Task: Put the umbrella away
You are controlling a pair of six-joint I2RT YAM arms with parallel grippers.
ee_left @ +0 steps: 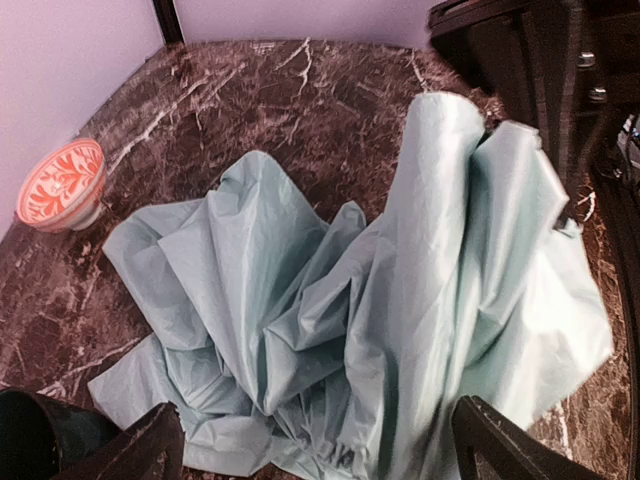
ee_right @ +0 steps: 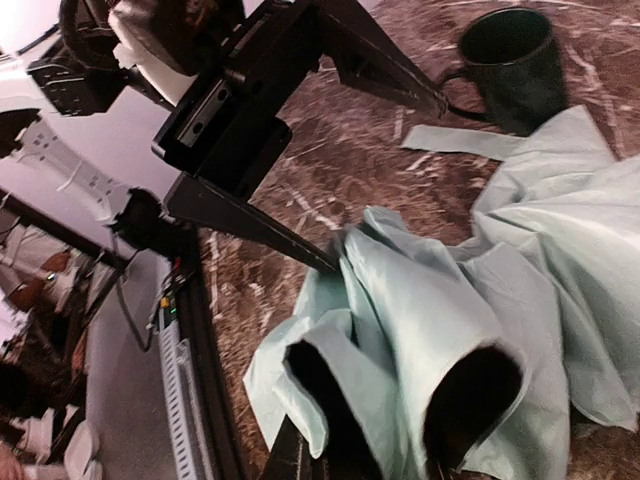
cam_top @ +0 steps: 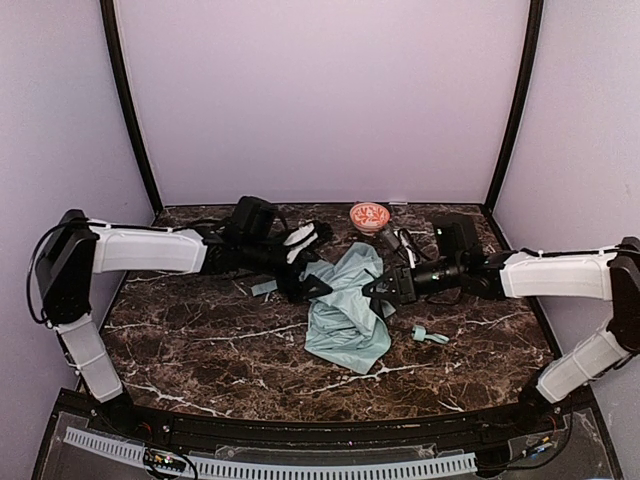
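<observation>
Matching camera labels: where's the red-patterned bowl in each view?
Top external: the bowl is in the upper middle, just right of centre, beyond the umbrella.
Left wrist: the bowl is at the left edge, left of the umbrella.
Right wrist: the bowl is not in view.
Shared landmark: the crumpled mint umbrella, visible in all three views.

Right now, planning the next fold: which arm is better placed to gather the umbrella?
Right: the right hand is shut on a fold of the umbrella; the left hand is open, gripping nothing.
</observation>
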